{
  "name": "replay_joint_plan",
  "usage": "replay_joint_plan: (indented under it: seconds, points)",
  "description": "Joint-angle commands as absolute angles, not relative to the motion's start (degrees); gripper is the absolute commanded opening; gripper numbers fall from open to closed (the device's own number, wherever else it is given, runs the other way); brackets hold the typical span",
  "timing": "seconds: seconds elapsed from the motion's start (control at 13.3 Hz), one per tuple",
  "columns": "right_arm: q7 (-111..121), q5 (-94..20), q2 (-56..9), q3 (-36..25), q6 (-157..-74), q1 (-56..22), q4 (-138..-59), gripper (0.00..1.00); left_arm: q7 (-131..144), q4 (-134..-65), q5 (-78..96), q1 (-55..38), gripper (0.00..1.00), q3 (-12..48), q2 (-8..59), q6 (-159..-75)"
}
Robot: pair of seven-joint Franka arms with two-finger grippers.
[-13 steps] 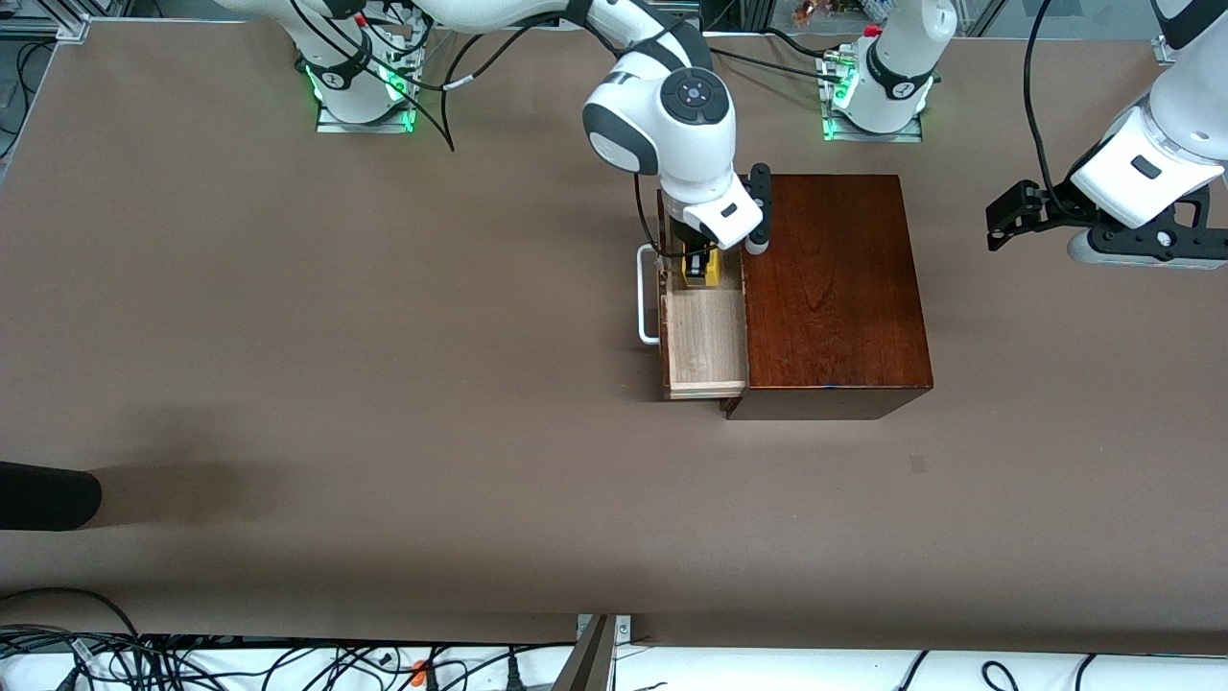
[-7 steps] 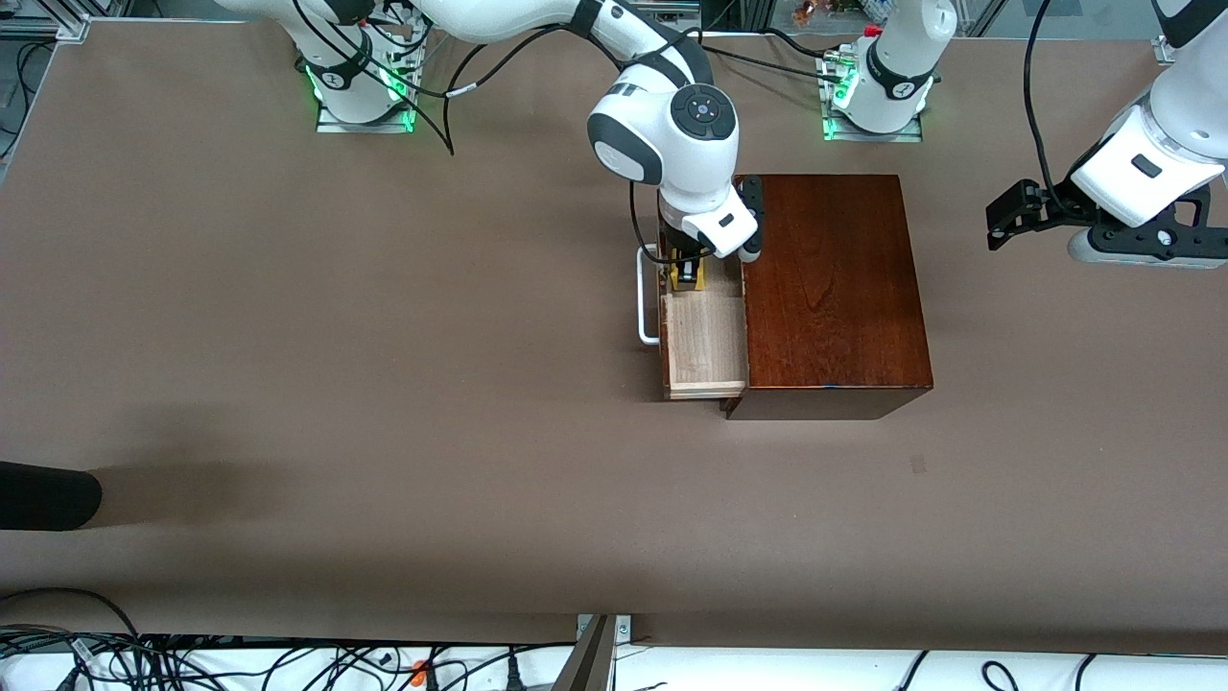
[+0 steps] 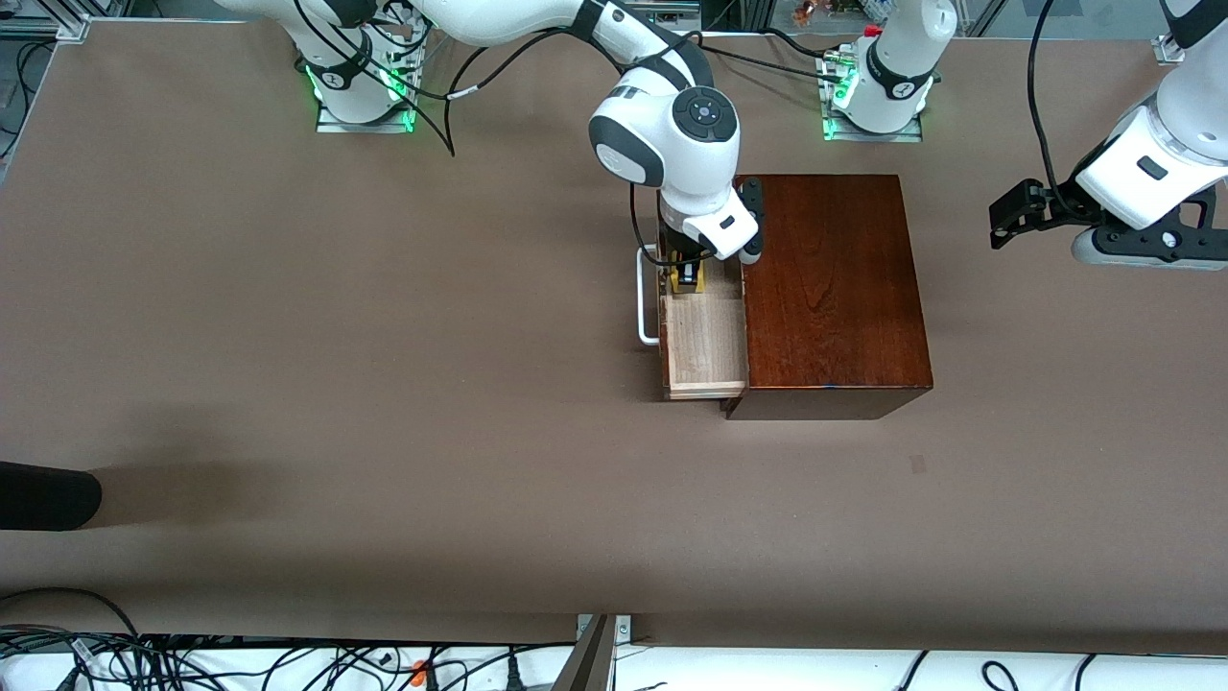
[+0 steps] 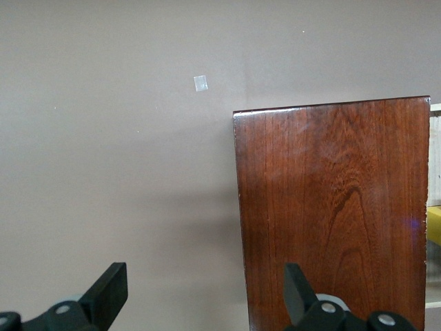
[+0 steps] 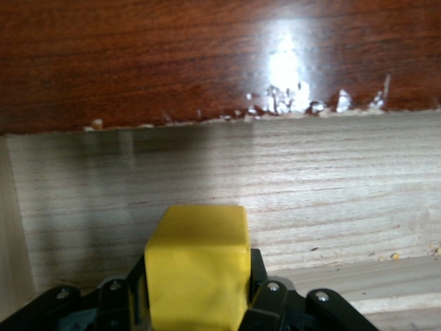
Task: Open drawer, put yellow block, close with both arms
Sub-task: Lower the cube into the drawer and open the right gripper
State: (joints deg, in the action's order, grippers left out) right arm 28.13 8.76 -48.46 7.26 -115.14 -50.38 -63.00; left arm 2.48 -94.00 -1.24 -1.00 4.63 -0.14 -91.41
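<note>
The dark wooden box (image 3: 833, 288) stands mid-table with its drawer (image 3: 707, 345) pulled out toward the right arm's end, white loop handle (image 3: 645, 297) on its front. My right gripper (image 3: 687, 276) is down inside the drawer, shut on the yellow block (image 3: 689, 277). In the right wrist view the yellow block (image 5: 198, 265) sits between my fingers just above the pale drawer floor (image 5: 310, 200). My left gripper (image 3: 1009, 217) is open and empty, held in the air at the left arm's end of the table; its wrist view shows the box top (image 4: 337, 207).
A small pale tape mark (image 3: 918, 464) lies on the brown table nearer the front camera than the box. A dark object (image 3: 43, 495) juts in at the table's edge at the right arm's end. Cables run along the front edge.
My right gripper has lowered the yellow block deeper into the drawer and shifted slightly toward the drawer front. The left arm has barely moved.
</note>
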Motion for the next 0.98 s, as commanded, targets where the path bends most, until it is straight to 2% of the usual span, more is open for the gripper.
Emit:
replay_joint_plan:
  seconds: [0.0,0.23,0.45,0.9]
  points:
    - [28.0,9.8,-49.4,6.4,-114.0,-50.4,-60.8,1.00,1.2,-91.2,-2.0,-1.1,1.00,4.9,1.4,-89.6]
    - [26.5,9.3,-48.3,6.5,-111.6,-50.2,-57.4,1.00,1.2,-91.2,-1.8,-0.9,1.00,4.9,1.9,-88.8]
    - [25.5,7.4,-43.5,6.6,-107.9,-48.0,-55.7,1.00,1.1,-91.2,-1.7,-1.6,1.00,5.3,2.5,-87.1]
    - [25.7,0.3,-32.4,6.5,-93.5,-33.5,-55.8,1.00,-13.8,-91.2,-1.7,-3.2,1.00,7.7,5.4,-83.7]
